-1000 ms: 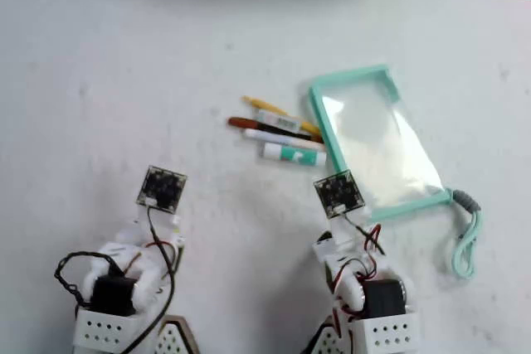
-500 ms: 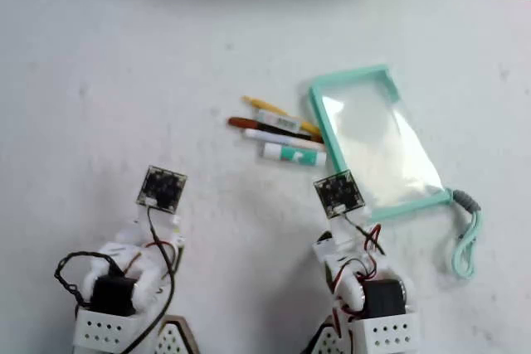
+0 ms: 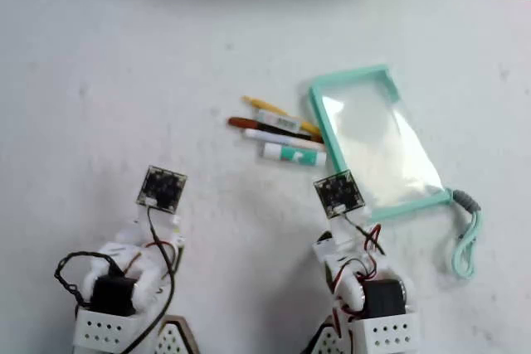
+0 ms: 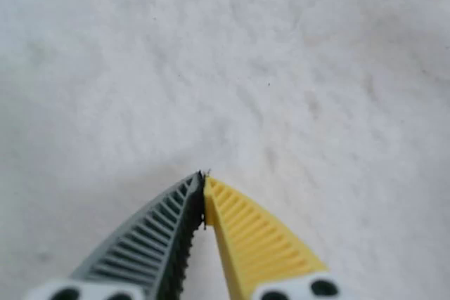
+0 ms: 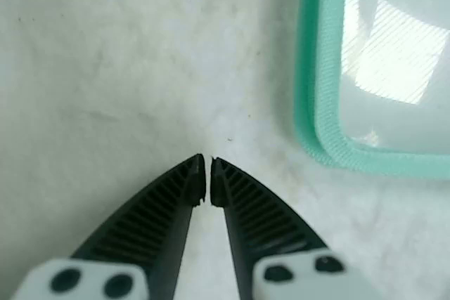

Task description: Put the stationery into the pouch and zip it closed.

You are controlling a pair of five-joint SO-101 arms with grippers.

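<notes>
Right hand (image 5: 207,168) — pouch (image 5: 385,61) just beside

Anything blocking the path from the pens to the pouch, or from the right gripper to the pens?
Nothing visible. The pens lie right beside the teal edge of the pouch, and just bare table separates them from the right gripper.

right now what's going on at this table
Nothing is being handled yet. Both arms sit at the near side of the table, and the left gripper and right gripper each have their fingers shut on nothing. The stationery, a few pens and markers, lies bunched mid-table, right beside the teal-edged clear pouch and outside it. The right gripper is near a corner of the pouch, not touching it.
</notes>
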